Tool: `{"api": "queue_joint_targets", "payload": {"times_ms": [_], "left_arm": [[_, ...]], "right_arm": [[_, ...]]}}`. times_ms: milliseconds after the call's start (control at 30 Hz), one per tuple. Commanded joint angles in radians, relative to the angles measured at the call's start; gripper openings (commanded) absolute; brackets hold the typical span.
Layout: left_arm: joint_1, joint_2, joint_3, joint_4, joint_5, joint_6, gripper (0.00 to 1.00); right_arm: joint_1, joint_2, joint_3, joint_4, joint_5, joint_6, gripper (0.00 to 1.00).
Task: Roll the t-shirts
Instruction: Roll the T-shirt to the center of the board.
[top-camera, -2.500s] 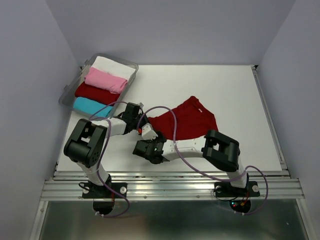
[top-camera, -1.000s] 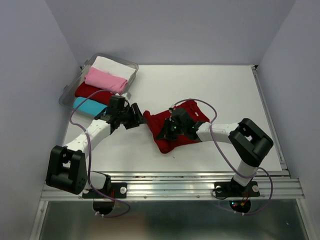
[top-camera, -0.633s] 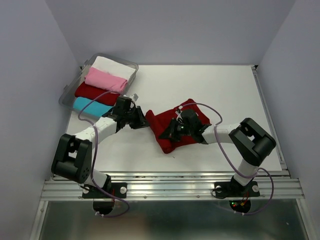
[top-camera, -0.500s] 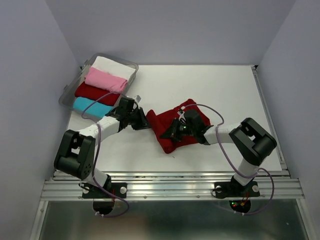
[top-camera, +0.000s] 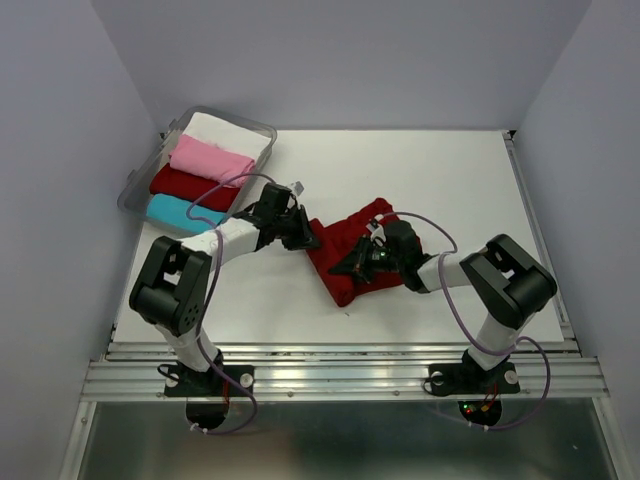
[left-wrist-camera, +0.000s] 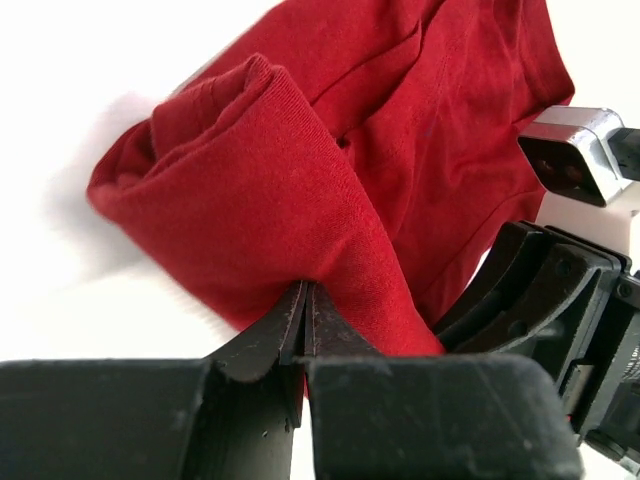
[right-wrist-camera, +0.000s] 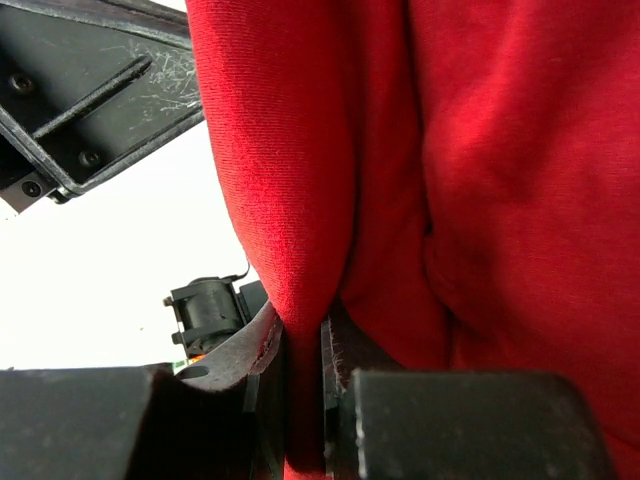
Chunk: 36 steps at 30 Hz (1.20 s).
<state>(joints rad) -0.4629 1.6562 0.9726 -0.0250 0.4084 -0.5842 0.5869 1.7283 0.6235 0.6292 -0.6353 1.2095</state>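
Observation:
A large dark red t-shirt (top-camera: 345, 262) lies bunched and folded over on the white table (top-camera: 450, 180), near its middle. My left gripper (top-camera: 305, 238) is shut on a fold at its left edge, seen in the left wrist view (left-wrist-camera: 305, 290) pinching the red cloth (left-wrist-camera: 270, 190). My right gripper (top-camera: 360, 262) is shut on another fold in the shirt's middle; the right wrist view shows cloth (right-wrist-camera: 300, 200) clamped between its jaws (right-wrist-camera: 302, 345). Both grippers are close together over the shirt.
A clear plastic tub (top-camera: 135, 180) at the back left holds rolled white (top-camera: 228, 132), pink (top-camera: 210, 160), dark red (top-camera: 190, 186) and cyan (top-camera: 178, 212) shirts. Purple cables loop over both arms.
Both grippers have risen a little. The left arm has swung right toward the shirt.

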Motion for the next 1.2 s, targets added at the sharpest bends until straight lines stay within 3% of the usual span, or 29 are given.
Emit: {"api": "queue_joint_targets", "payload": {"times_ms": [0,133,267,500,567,700,900,1067,1167], "left_arm": [[-0.026,0.033,0.063,0.046,0.000,0.007,0.12],[-0.045,0.102,0.107,0.048,-0.002,0.012,0.09],[-0.062,0.142,0.143,0.046,0.001,0.014,0.09],[-0.077,0.178,0.176,0.034,-0.005,0.021,0.09],[-0.085,0.191,0.189,0.028,-0.005,0.024,0.09],[-0.095,0.218,0.212,0.027,-0.011,0.030,0.09],[-0.099,0.252,0.245,-0.001,-0.017,0.035,0.09],[-0.103,0.275,0.265,-0.009,-0.010,0.043,0.08],[-0.103,0.258,0.275,-0.023,-0.013,0.049,0.08]], "right_arm": [[-0.027,-0.006,-0.027,0.081,-0.046,0.012,0.01],[-0.048,-0.006,-0.041,0.081,-0.058,0.004,0.02],[-0.058,-0.003,-0.061,0.079,-0.057,-0.016,0.15],[-0.067,-0.033,-0.103,0.058,-0.035,-0.042,0.59],[-0.067,-0.074,-0.102,0.005,-0.005,-0.071,0.67],[-0.067,-0.199,-0.059,-0.301,0.089,-0.219,0.76],[-0.067,-0.384,0.030,-0.771,0.305,-0.402,0.79],[-0.067,-0.509,0.120,-0.973,0.463,-0.468,0.78],[-0.024,-0.516,0.194,-1.060,0.549,-0.498,0.68]]}}
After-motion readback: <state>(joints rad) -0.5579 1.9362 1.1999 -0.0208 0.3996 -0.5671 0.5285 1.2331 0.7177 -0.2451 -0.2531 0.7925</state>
